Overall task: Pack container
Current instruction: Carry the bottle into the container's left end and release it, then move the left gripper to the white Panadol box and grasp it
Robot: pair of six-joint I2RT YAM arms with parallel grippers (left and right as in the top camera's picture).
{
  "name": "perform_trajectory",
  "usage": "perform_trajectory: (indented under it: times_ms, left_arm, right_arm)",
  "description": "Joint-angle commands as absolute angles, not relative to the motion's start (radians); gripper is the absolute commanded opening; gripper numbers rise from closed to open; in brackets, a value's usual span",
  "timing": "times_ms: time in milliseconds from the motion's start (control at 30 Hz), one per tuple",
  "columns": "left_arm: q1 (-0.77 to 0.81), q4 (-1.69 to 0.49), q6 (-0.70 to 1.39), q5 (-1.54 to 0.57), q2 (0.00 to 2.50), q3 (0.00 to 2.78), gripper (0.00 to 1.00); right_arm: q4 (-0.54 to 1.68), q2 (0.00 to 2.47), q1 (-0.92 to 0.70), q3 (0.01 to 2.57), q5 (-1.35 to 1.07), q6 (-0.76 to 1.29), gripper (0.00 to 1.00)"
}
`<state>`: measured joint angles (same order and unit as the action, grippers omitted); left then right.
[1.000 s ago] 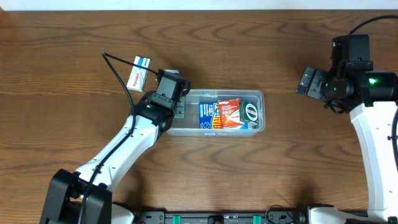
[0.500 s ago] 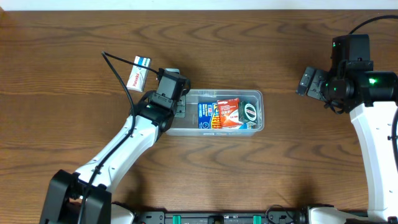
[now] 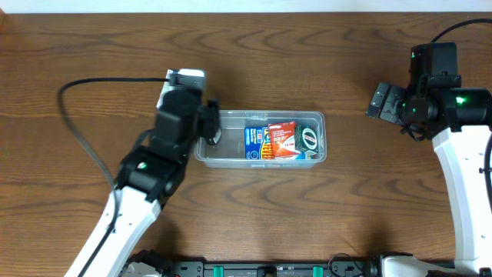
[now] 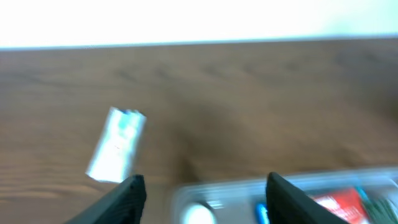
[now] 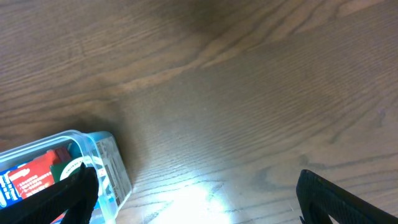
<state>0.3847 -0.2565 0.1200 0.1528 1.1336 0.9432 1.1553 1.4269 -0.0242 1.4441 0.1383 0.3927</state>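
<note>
Hovering over left end of container point(image 3: 231, 151) with left hand point(image 3: 209, 132), fingers apart, nothing between (wrist view blurred). Container mid-table point(image 3: 346, 215), boxes point(image 3: 277, 140) in its right half. Right hand point(image 3: 382, 101) spread wide, well apart to the right

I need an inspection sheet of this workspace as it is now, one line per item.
Surface: wood table, brown grain.
Job's things: clear container at centre, holding colourful packs.
Clutter: small white box on the table outside the container.
Tools: left tool open at the container's left end; right tool open, empty, far right.
Cables: black cable loops from the left arm.
Surroundings: nothing seen.
</note>
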Motion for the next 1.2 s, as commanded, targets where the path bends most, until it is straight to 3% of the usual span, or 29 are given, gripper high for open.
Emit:
perform_trajectory:
  times_ms: [0,367,767,1167]
  left_arm:
    - [0.318,-0.226,-0.046,0.237,1.134,0.954,0.68]
    - [0.086,-0.024,-0.097,0.225,1.407,0.954,0.98]
    - [0.062,0.134,-0.098,0.191,1.738,0.954,0.98]
    - [0.062,0.198,-0.097,0.141,1.874,0.954,0.98]
  right_arm:
    - [1.156,1.431,-0.02,1.444,0.142,0.396,0.99]
    - [1.156,1.431,-0.02,1.444,0.142,0.396,0.99]
    - [1.156,1.431,-0.02,1.444,0.142,0.396,0.99]
    - [1.156,1.431,-0.02,1.444,0.142,0.396,0.99]
